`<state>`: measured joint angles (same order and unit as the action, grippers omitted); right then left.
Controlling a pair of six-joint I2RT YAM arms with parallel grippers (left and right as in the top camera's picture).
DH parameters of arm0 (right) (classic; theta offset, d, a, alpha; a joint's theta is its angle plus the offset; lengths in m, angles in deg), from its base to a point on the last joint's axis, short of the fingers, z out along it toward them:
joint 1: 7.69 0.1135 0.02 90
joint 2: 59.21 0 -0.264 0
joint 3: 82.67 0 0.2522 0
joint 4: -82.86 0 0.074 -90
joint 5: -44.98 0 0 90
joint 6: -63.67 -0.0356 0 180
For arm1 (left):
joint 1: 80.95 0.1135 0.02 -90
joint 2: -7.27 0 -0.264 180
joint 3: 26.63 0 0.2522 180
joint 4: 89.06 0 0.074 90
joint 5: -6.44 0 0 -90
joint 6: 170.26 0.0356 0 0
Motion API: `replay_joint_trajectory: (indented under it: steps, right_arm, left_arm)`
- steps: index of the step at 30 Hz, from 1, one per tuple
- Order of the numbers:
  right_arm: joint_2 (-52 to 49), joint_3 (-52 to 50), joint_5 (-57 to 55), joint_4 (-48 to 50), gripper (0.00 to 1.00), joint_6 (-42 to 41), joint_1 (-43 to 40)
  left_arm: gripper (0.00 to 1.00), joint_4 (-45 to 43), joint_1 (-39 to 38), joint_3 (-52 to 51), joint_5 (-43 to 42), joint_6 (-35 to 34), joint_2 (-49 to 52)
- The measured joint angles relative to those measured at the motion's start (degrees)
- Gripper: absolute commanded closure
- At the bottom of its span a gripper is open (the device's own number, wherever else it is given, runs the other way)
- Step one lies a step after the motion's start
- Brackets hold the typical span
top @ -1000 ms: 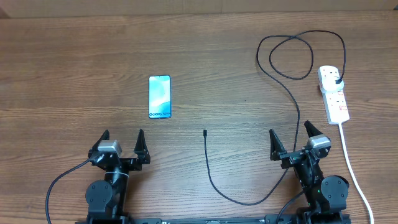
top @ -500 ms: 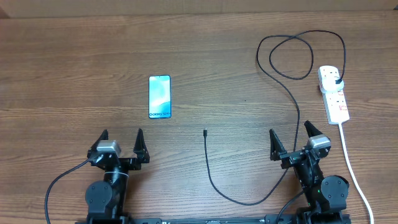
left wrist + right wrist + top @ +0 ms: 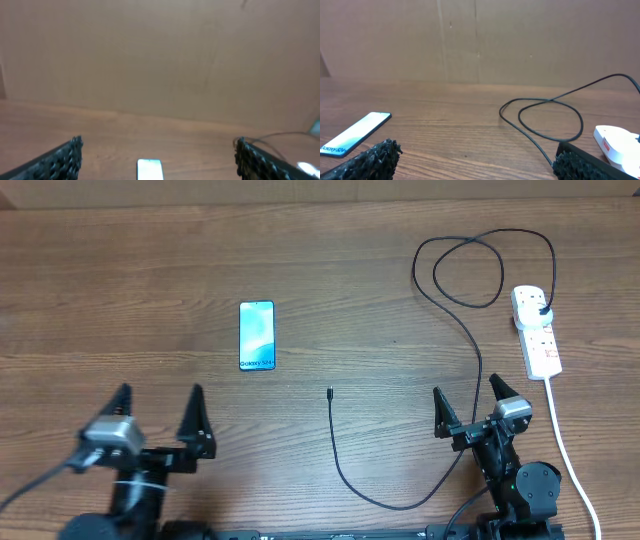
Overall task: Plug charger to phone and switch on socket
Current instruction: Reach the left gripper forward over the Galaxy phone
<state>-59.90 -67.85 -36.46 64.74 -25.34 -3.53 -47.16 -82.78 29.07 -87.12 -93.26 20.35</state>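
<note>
The phone (image 3: 257, 335) lies flat on the table, left of centre, its light blue screen up; it also shows in the left wrist view (image 3: 150, 169) and the right wrist view (image 3: 355, 134). The charger cable (image 3: 470, 340) loops from its white adapter (image 3: 541, 308) in the socket (image 3: 537, 331) at the right, down to its small plug tip (image 3: 329, 392) lying free mid-table. My left gripper (image 3: 160, 404) is open and empty, near the front left. My right gripper (image 3: 466, 401) is open and empty, near the front right, by the cable.
The socket's thick white cord (image 3: 567, 450) runs down the right side past my right arm. A brown cardboard wall (image 3: 480, 40) stands behind the table's far edge.
My left arm has swung to the left and risen toward the camera, gripper still open. The right arm, phone, cable and socket have not moved.
</note>
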Motion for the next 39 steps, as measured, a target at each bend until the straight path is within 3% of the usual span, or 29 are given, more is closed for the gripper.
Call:
replay_joint_trajectory:
  steps: [2,8,14,23,31,39]
  right_arm:
    - [0.0,0.0,0.0,0.0,0.00,0.0,0.0]
    - [0.1,0.0,0.0,0.0,0.00,-0.2,0.0]
    - [0.0,0.0,0.0,0.0,0.00,-0.2,0.0]
    - [0.1,0.0,0.0,0.0,0.00,-0.2,0.0]
    - [0.1,0.0,0.0,0.0,0.00,-0.2,0.0]
    - [0.1,0.0,0.0,0.0,0.00,-0.2,0.0]
  left_arm:
    - [0.01,4.7,0.0,9.3,-0.4,-0.3,6.2]
    - [0.00,30.3,0.0,45.6,-5.0,-0.3,34.0]
    - [0.00,53.6,0.0,75.2,-7.0,1.1,60.0]
    - [0.00,62.9,0.0,80.1,-7.7,1.3,83.4]
    - [0.00,59.9,-1.3,80.1,-7.6,1.4,94.8]
    - [0.00,55.9,-8.8,79.2,-4.1,1.2,105.5]
